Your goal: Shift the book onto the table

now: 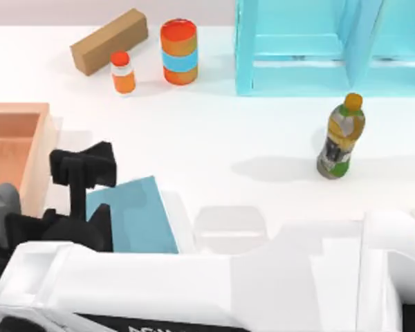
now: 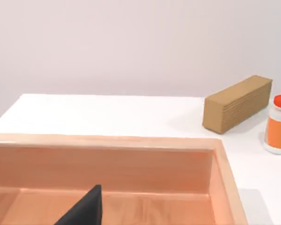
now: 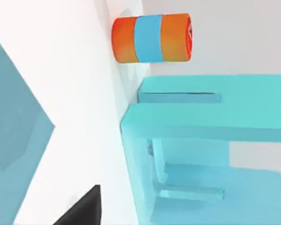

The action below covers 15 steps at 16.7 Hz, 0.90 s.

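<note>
1. The book (image 1: pixel 135 214) lies flat on the table (image 1: pixel 214 138), just beside the wooden tray (image 1: pixel 24 149) on the tray's right, its near part hidden under a white arm.
2. The left gripper (image 1: pixel 83 169) is over the tray at the far left; whether its jaws are spread or pinching, I cannot tell.
3. The right gripper is at the book's left corner, at the end of the white arm; from its wrist view the book's corner (image 3: pixel 14 122) shows, but the jaw state I cannot tell.
4. Open white surface runs from the book's far edge to the cardboard box (image 1: pixel 109 41), small orange bottle (image 1: pixel 123 72) and striped can (image 1: pixel 179 52).
5. Right of the book, the table is bare up to the juice bottle (image 1: pixel 342 136), which stands upright.
6. The light blue shelf unit (image 1: pixel 311 48) sits beyond that bottle, just beside the can.
7. A plain pale wall (image 2: pixel 131 47) backs the table.
</note>
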Tool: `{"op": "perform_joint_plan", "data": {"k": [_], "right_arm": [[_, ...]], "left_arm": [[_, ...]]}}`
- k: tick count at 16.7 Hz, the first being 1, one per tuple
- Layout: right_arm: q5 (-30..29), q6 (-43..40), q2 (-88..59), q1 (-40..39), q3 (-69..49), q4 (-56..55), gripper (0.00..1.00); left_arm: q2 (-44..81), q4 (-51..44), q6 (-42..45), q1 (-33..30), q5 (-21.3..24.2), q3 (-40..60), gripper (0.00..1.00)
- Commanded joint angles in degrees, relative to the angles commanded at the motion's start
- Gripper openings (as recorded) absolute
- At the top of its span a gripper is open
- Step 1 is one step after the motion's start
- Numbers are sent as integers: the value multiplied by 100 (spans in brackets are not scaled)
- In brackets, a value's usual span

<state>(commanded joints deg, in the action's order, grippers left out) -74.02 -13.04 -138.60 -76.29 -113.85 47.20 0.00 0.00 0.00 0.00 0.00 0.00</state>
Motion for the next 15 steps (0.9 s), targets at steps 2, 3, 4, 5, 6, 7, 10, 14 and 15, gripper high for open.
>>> {"op": "perform_joint_plan", "data": {"k": [2,3,4,5,6,7,10,14,15], "right_arm": [[18,469,-141,-138,-271,577,100],[29,748,-224,-220,-432,918,100],[40,1050,-315,-307,-606,1290,100],[51,1372,-411,-400,-791,1687,100],[63,1708,-512,-497,-984,2102,100],[75,2054,-615,-596,-1183,2530,100],[109,3108,-935,-900,-1793,3841,100],[149,4396,-1336,-1274,-2550,5449,100],[157,4669,-1423,-1354,-2711,5789,100]], "left_arm": [[0,0,0,0,0,0,100],[0,0,0,0,0,0,100],[0,0,0,0,0,0,100],[0,0,0,0,0,0,100],[0,0,0,0,0,0,100],[0,0,0,0,0,0,100],[0,0,0,0,0,0,100],[0,0,0,0,0,0,100],[0,0,0,0,0,0,100]]}}
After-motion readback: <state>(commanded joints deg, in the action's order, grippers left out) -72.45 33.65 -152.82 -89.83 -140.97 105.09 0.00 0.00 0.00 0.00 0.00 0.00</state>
